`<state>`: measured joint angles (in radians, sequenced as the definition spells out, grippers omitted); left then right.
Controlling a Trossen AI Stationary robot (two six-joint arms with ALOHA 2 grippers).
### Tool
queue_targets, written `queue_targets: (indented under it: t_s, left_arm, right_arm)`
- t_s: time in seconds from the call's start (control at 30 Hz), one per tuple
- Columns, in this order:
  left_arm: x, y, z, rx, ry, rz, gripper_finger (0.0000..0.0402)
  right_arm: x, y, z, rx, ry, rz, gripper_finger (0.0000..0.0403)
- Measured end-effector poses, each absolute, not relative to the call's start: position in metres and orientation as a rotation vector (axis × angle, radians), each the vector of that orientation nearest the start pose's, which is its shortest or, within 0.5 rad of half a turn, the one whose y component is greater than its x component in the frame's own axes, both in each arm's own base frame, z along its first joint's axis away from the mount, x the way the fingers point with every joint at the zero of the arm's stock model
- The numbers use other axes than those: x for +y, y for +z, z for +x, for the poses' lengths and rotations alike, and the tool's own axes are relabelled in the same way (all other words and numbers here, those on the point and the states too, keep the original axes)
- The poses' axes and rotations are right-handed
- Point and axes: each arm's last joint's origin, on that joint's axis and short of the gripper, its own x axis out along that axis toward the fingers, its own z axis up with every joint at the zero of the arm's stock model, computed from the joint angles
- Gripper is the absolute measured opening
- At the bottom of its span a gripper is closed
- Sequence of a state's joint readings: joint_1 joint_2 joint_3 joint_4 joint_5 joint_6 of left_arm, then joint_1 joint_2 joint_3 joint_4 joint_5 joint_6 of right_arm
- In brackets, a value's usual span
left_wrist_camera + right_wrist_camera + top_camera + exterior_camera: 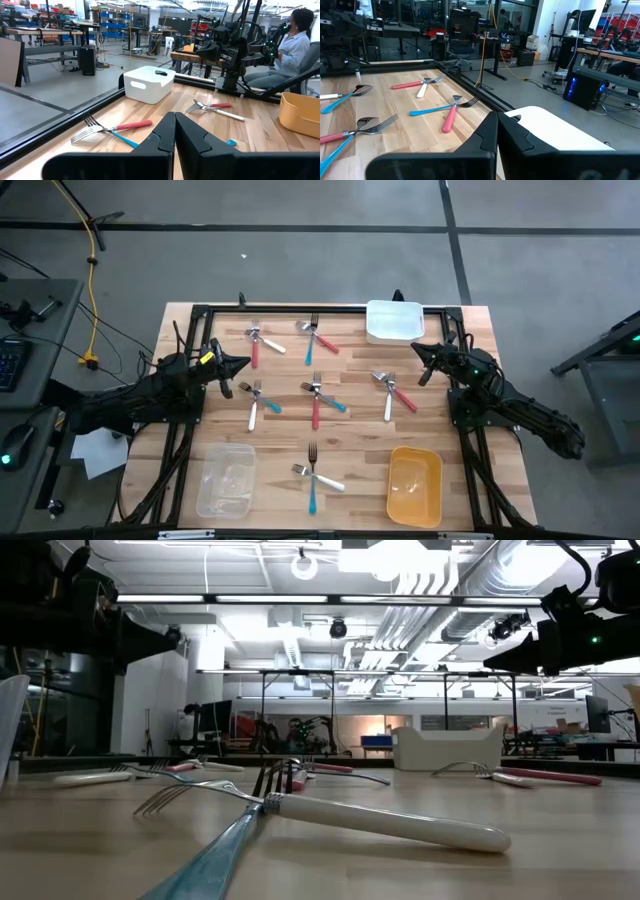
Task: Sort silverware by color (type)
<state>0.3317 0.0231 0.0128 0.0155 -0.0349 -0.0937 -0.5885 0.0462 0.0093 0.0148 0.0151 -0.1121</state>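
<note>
The silverware [315, 395] lay in crossed pairs across the middle of the table [480, 330], none in the containers. The left gripper [243, 363] near the left edge and the right gripper [415, 347] near the right edge were both clenched, empty. The utensils were forks.

Black jointed arms; left claw [243, 363] yellow-tagged.
</note>
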Motion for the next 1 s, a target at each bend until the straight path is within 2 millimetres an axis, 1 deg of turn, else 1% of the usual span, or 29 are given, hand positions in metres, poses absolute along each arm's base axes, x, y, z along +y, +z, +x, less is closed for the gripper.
queue_targets:
  t_s: [1.0]
  left_arm:
    - [0.0330,0.1676,0.0927,-0.023,0.366,-0.092,0.0000]
  right_arm:
    - [-0.0559,0.1651,0.0829,0.047,-0.602,-0.093,0.0000]
